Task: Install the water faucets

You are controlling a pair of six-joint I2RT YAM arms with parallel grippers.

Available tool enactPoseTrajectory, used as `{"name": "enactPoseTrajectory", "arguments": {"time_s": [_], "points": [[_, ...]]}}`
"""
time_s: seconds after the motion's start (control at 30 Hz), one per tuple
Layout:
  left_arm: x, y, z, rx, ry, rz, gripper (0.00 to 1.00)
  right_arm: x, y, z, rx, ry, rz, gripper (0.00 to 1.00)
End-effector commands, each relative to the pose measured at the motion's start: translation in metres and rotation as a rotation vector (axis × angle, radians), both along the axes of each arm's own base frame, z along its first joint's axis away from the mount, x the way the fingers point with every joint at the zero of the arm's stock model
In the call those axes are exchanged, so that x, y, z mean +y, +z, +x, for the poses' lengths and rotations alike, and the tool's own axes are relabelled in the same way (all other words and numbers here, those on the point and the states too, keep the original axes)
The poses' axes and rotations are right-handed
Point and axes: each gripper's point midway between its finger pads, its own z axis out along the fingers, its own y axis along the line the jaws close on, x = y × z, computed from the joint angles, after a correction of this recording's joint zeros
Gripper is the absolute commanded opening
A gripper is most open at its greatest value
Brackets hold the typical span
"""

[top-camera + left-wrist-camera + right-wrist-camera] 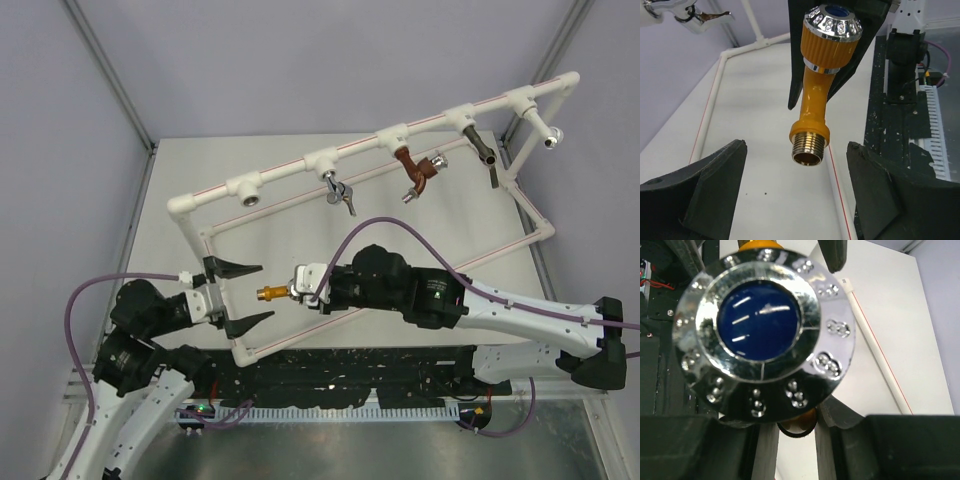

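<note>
The right gripper point(299, 287) pinches the orange-yellow faucet point(272, 293) by the body behind its silver, blue-centred knob point(762, 335) and holds it off the table point(300, 215), over the near edge left of centre. The brass threaded end point(807, 149) points at the left gripper point(265, 291), whose fingers point(700, 195) are spread wide on either side of the thread, touching nothing. Along the far white pipe frame point(285, 170) hang a grey tap point(340, 193) and a reddish-brown tap point(415, 175).
</note>
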Motion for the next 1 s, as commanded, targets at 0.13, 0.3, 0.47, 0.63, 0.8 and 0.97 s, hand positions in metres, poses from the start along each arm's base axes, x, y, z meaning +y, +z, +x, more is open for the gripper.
{"name": "enactPoseTrajectory", "arguments": {"time_s": [0.13,0.3,0.47,0.63,0.8,0.97], "points": [[-0.018,0.025,-0.023,-0.001,-0.214,-0.031,0.74,0.008,0.014,-0.007,-0.03,0.077,0.018,0.05],[-0.022,0.02,-0.025,0.04,-0.246,-0.024,0.5,0.01,0.011,-0.007,-0.013,0.069,0.011,0.05],[-0.022,0.015,-0.024,0.058,-0.24,-0.024,0.0,0.01,0.017,-0.01,0.021,0.086,0.044,0.05],[-0.02,0.01,-0.012,0.069,-0.156,-0.077,0.0,0.01,0.024,-0.016,0.081,0.144,0.1,0.05],[-0.014,0.008,-0.004,0.05,-0.087,-0.094,0.41,0.008,0.019,-0.007,0.116,0.141,0.107,0.05],[-0.011,0.0,-0.005,0.049,-0.075,-0.042,0.82,0.007,0.018,-0.006,0.117,0.146,0.108,0.05]]}}
